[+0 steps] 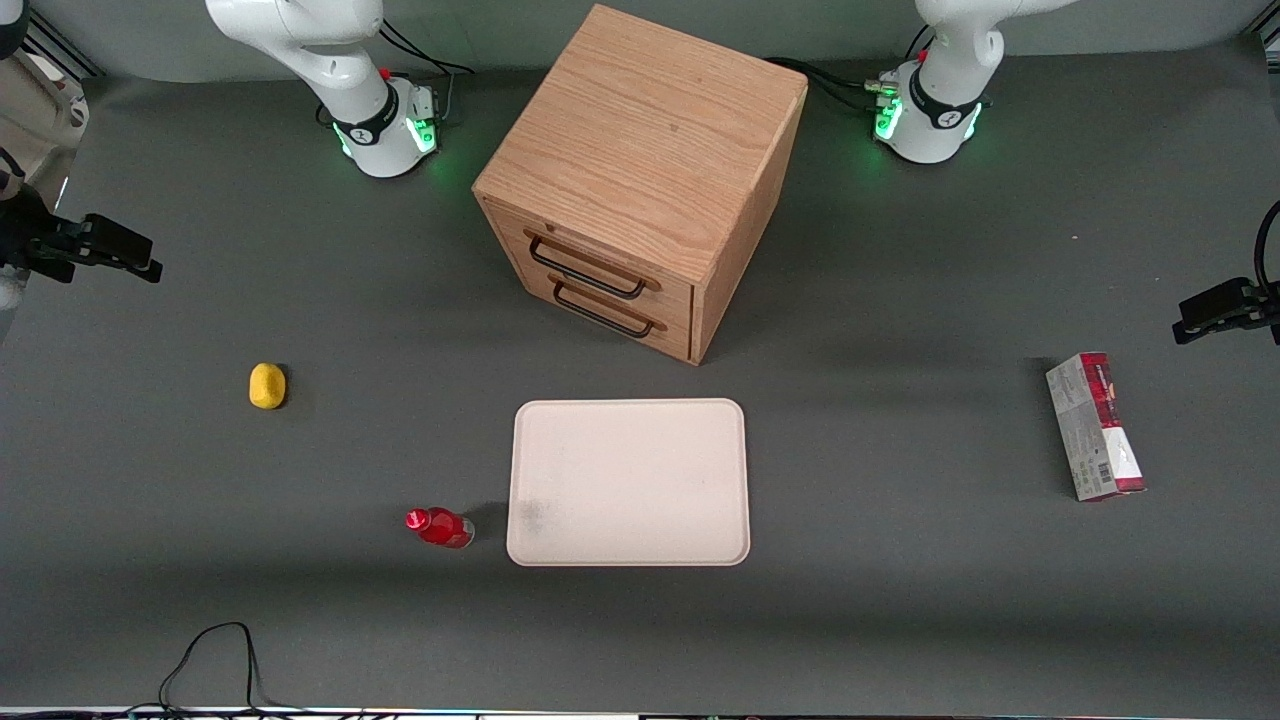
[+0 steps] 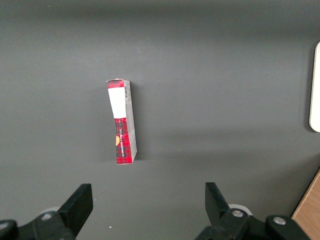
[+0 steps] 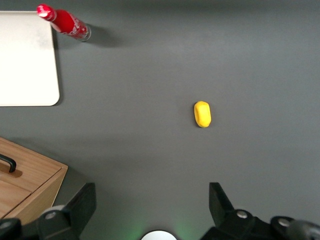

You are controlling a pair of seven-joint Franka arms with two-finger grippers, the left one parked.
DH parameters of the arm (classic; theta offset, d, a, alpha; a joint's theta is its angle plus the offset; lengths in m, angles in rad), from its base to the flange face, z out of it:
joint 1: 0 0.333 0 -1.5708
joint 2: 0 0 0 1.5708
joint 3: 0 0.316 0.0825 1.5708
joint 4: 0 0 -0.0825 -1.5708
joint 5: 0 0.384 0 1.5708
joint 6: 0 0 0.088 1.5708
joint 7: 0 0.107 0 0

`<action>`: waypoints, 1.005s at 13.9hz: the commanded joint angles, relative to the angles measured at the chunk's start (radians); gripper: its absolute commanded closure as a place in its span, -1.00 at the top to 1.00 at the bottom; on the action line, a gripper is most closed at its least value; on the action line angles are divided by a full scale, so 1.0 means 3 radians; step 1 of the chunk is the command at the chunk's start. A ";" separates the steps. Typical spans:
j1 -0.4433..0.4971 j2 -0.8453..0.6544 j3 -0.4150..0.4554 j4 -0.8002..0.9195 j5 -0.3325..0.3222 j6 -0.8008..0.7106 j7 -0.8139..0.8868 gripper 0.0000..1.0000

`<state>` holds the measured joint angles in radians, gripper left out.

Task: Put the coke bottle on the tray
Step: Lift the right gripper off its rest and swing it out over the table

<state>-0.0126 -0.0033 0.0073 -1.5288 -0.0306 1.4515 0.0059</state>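
Pincer (image 3: pixel 150 210) open, empty, well apart from coke bottle (image 3: pixel 65 22); bottle upright beside tray (image 3: pixel 27 60). Risk: off-centre approach topples bottle.

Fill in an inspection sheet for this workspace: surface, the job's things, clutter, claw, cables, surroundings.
Surface: dark grey table, bare between items.
Job's things: coke bottle stands on the table beside the tray, not on it; the tray holds nothing.
Clutter: yellow lump toward the working arm's end; red-and-grey carton toward the parked arm's end; wooden drawer cabinet, both drawers shut.
Claw: right claw open, raised, holding nothing.
Cables: black cable looped at the table's near edge.
Surroundings: two white robot arm bases at the table's far edge.
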 commanded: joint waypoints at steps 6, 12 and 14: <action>0.0604 0.0352 -0.0009 0.0498 0.0107 -0.0027 0.0613 1.00; 0.0850 0.1292 0.0078 0.1733 0.0266 -0.0363 0.0819 1.00; 0.0845 0.1742 0.0088 0.2195 0.0250 -0.0415 0.0778 1.00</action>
<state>0.2391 0.3375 0.0337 -1.1017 0.0322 1.3896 0.2260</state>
